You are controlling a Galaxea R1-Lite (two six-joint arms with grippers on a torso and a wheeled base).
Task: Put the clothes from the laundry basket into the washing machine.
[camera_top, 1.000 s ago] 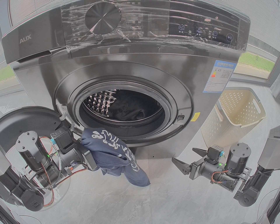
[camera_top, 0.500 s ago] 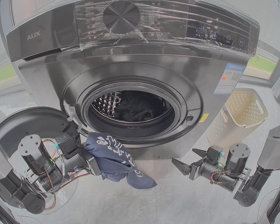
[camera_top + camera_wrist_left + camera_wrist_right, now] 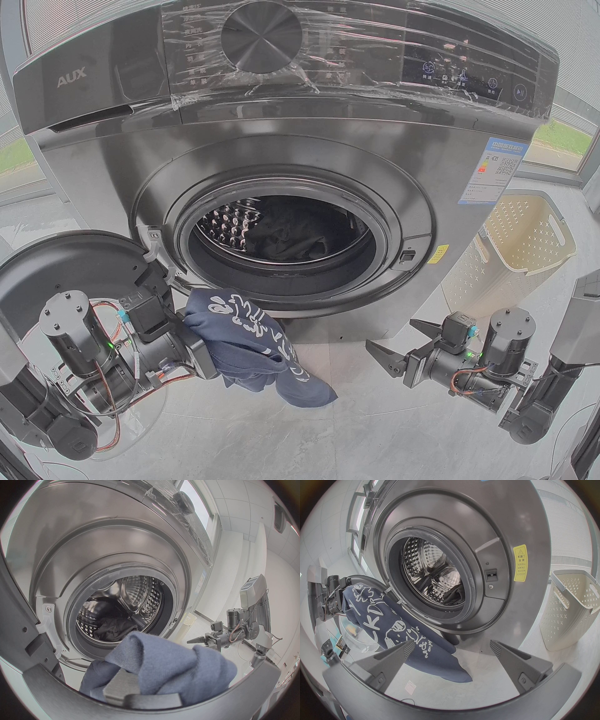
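1. Left gripper (image 3: 209, 356) fingers clamped on navy shirt (image 3: 253, 340), just below the washing machine port (image 3: 281, 289), at its lower-left rim; the shirt's tail hangs low.
2. We should lift it over the lip, push deep, then release.
3. Right gripper (image 3: 392, 334): fingers wide open, empty, below-right of the port.

**Supporting surface: floor**

The grey tiled floor (image 3: 350, 437) occupies the lower part of the head view. The washing machine (image 3: 300, 137) stands on it at centre. The laundry basket (image 3: 519, 250) stands on it at right, just beside the machine.
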